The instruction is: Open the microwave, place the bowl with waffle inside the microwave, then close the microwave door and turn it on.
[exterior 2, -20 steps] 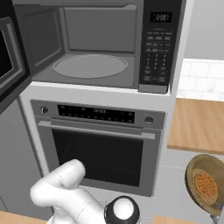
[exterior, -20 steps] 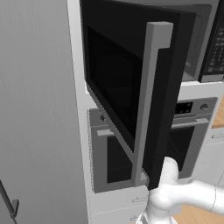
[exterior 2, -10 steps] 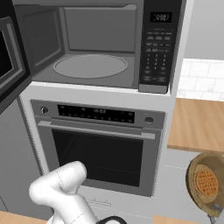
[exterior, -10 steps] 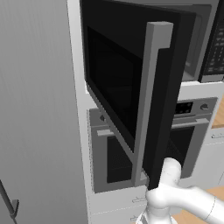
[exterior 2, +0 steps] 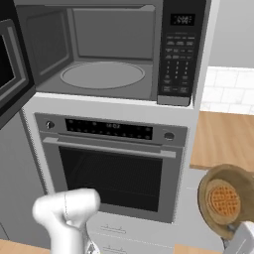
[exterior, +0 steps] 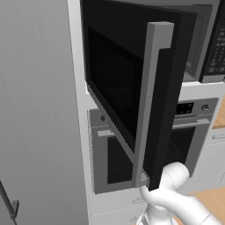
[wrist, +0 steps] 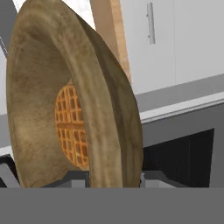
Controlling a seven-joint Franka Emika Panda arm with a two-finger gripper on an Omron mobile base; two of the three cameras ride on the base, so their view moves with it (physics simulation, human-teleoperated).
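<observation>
The microwave [exterior 2: 104, 54] stands open above the oven, its grey cavity and glass turntable [exterior 2: 101, 75] bare. The microwave door [exterior: 127, 88] is swung wide to the left, and its long grey handle [exterior: 147, 101] faces the left base camera. At the lower right, out in front of the counter, my gripper [exterior 2: 232, 232] holds the brown bowl [exterior 2: 233, 171] by its rim. The bowl is tipped so its inside faces the camera, with the waffle [exterior 2: 223, 200] lying in it. In the hand view, the gripper [wrist: 114, 177] is shut on the rim of the bowl [wrist: 35, 109], and the waffle [wrist: 70, 129] sits inside.
A grey oven [exterior 2: 111, 163] with a horizontal bar handle sits under the microwave. The keypad strip [exterior 2: 176, 64] runs down the microwave's right side. A wooden counter [exterior 2: 223, 139] lies to the right, with white cabinets [wrist: 175, 39] below. My white elbow [exterior 2: 67, 211] is low in front of the oven.
The bowl has risen a little and drifted left in the right base view. The arm's elbow has shifted with it. The microwave and its door have not moved.
</observation>
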